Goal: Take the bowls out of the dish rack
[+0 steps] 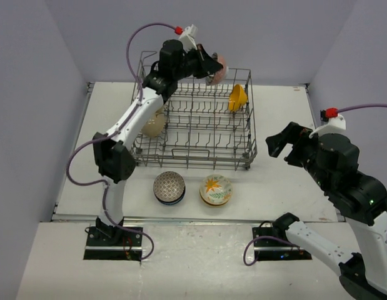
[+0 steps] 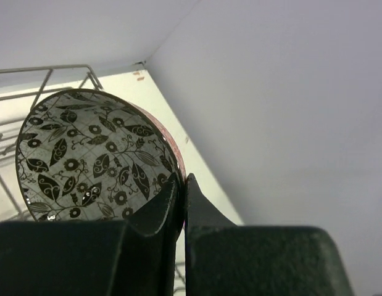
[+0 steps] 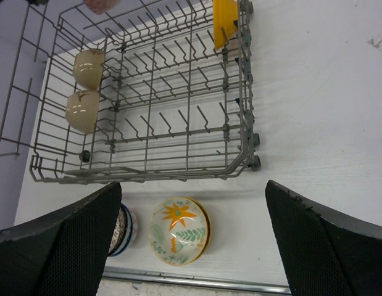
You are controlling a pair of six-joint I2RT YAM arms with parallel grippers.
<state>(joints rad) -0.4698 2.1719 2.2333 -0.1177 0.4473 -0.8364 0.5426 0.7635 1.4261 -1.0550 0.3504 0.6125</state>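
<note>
The left claw [image 2: 183, 185] was pinched shut on the rim of a small round ceramic bowl, pinkish outside with black leaves and flowers printed inside [image 2: 92, 154]. One finger lay inside the wall and the other outside. The top view showed that bowl held in the air above the far edge of the large grey wire dish rack [image 1: 193, 161], tilted on its side, clear of the tines.

Such a bowl was probably stiff, glazed, fairly light and breakable. A rim pinch should carry it, but the smooth glaze might let it swing or slip, so it likely wanted a slow, low set-down. The exposed rim looked like the natural place to take hold of any bowl standing on edge between the tines.

Three bowls were in the rack. A bright orange-yellow bowl [image 1: 237, 97] stood on edge at the far right corner. Two plain beige bowls [image 3: 89, 66] sat one behind the other along the left side.

On the white desk [image 1: 274, 187], just in front of the rack, rested a dark blue-grey patterned bowl [image 1: 169, 187], seemingly on top of another. Beside it was a cream bowl painted with an orange flower and green leaves [image 1: 216, 189].

The right claw [image 1: 282, 145] stood spread wide and held nothing, above the desk to the right of the rack.
</note>
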